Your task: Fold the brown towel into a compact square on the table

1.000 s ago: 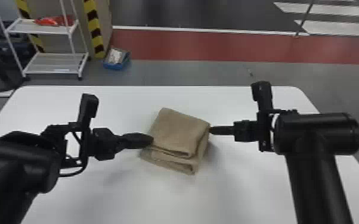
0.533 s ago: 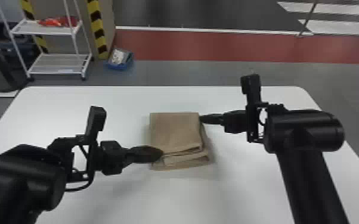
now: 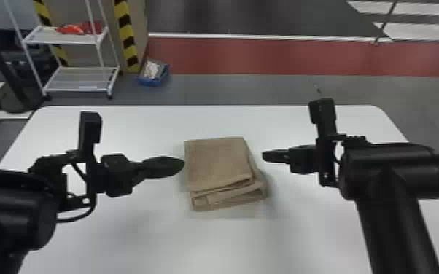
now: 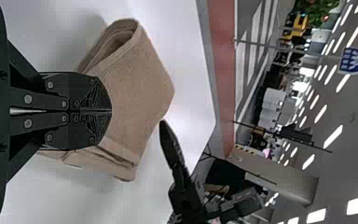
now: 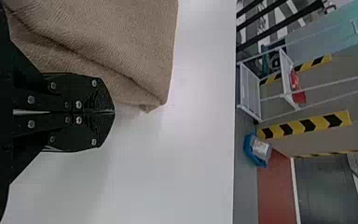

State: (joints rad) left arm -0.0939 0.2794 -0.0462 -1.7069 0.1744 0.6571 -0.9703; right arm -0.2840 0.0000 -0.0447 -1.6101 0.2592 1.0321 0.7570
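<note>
Brown towel [image 3: 217, 164], folded in layers, lies near ctr. of the tabletop [image 3: 138, 240] btwn. L. gripper [image 3: 183, 165] and R. gripper [image 3: 264, 156], each w/ fingers together. A white rack [image 3: 74, 80] and blue bin [image 3: 151, 81] stand beyond.

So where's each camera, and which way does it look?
On the head, facing forward and down: towel, left gripper, right gripper.
On the left wrist, facing past its gripper: towel, right gripper.
On the right wrist, facing past its gripper: towel, table, shelf.
All three share the towel; head and right wrist share the shelf.
</note>
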